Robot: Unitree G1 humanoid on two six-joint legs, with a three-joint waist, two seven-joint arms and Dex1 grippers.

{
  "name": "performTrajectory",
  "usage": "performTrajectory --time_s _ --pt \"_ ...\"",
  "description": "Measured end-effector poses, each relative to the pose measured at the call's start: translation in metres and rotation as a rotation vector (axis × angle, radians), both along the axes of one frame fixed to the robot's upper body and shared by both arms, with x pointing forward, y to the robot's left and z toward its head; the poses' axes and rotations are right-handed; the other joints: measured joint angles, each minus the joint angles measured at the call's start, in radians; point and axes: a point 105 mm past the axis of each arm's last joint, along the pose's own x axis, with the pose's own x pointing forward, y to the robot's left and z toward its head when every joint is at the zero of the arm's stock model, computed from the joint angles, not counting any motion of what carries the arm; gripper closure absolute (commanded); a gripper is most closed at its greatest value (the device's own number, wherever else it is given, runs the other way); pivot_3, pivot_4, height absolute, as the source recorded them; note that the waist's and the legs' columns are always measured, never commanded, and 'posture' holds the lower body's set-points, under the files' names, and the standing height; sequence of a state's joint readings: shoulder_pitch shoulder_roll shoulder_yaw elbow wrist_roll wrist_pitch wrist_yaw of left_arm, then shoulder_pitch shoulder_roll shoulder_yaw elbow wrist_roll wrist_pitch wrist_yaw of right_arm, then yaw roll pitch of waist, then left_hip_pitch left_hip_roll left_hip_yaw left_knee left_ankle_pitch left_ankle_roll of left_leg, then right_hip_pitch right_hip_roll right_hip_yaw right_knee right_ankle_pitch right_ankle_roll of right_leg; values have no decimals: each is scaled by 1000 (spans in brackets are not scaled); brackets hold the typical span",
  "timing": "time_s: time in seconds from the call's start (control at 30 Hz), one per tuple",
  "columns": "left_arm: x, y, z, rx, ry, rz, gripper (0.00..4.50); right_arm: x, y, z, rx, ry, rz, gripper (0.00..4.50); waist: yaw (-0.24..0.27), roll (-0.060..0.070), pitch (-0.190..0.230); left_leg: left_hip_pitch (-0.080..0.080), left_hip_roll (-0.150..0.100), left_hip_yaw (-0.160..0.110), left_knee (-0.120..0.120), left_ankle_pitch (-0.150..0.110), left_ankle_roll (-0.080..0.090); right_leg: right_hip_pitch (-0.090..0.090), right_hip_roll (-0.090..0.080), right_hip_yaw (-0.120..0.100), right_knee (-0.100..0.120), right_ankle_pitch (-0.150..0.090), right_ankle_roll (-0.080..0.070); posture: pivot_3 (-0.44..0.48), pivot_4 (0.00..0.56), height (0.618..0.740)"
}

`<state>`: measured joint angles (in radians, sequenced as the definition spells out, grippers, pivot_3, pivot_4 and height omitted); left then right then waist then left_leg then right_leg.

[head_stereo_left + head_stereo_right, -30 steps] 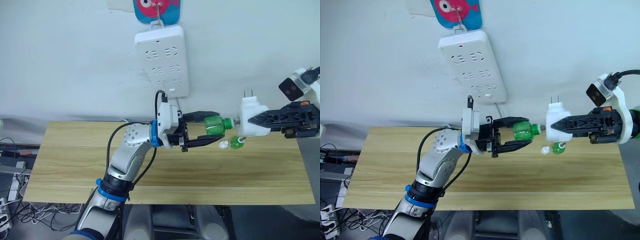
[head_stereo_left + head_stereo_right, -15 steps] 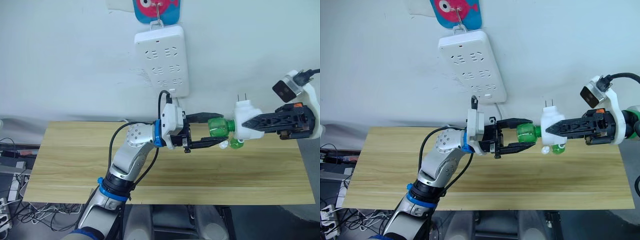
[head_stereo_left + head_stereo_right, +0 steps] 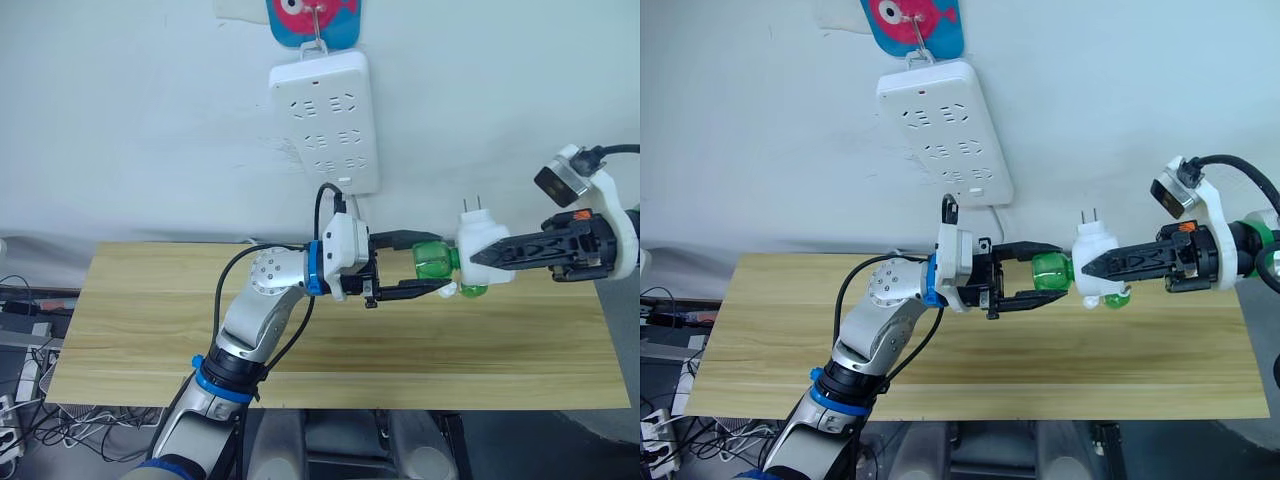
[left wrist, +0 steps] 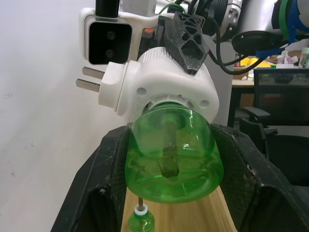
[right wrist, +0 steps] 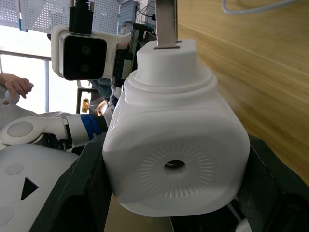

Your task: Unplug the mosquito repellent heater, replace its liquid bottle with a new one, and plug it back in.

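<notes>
**Heater meets green bottle above the table**

Your right gripper (image 3: 503, 259) clamps the mosquito repellent heater (image 3: 480, 249) in mid-air, prongs toward the wall. Your left gripper (image 3: 428, 265) pinches the green bottle (image 3: 434, 260), its neck seated in the heater. Another small bottle (image 3: 472, 290) stands on the wooden table (image 3: 150, 320) beneath.

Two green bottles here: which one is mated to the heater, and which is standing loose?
The green bottle in the left gripper meets the mosquito repellent heater, which the right gripper holds. The other bottle stands on the table below.

A long white multi-socket power strip (image 3: 325, 120) hangs on a pale wall (image 3: 130, 120), beneath a blue and pink fish-shaped hanger (image 3: 310, 18). Below it stands a light wooden table (image 3: 140, 330), with tangled cables (image 3: 25, 420) on the floor at its left end.
</notes>
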<state>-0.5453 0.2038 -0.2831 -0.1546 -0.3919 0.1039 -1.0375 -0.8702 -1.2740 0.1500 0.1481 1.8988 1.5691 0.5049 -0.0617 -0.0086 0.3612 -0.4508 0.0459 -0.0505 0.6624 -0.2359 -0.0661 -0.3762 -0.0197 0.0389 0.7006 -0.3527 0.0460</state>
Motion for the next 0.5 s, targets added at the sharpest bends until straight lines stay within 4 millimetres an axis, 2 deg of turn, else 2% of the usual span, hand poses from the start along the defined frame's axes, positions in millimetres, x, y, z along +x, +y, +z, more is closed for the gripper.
performTrajectory --time_s 0.23,0.37,0.5 --pt "2 2 0 -5 3 10 2285 2 2 0 -4 -1 2 1427 -2 0 0 0 0 0 0 0 0 0 0 0 0 0 0 -161 343 740" --pt "-1 -3 2 -21 6 -7 2285 -2 10 0 17 18 58 172 -2 0 0 0 0 0 0 0 0 0 0 0 0 0 0 -161 344 740" --pt "-6 -9 1 -23 6 -32 2285 -6 13 1 29 29 90 78 -2 0 0 0 0 0 0 0 0 0 0 0 0 0 0 -161 345 740"
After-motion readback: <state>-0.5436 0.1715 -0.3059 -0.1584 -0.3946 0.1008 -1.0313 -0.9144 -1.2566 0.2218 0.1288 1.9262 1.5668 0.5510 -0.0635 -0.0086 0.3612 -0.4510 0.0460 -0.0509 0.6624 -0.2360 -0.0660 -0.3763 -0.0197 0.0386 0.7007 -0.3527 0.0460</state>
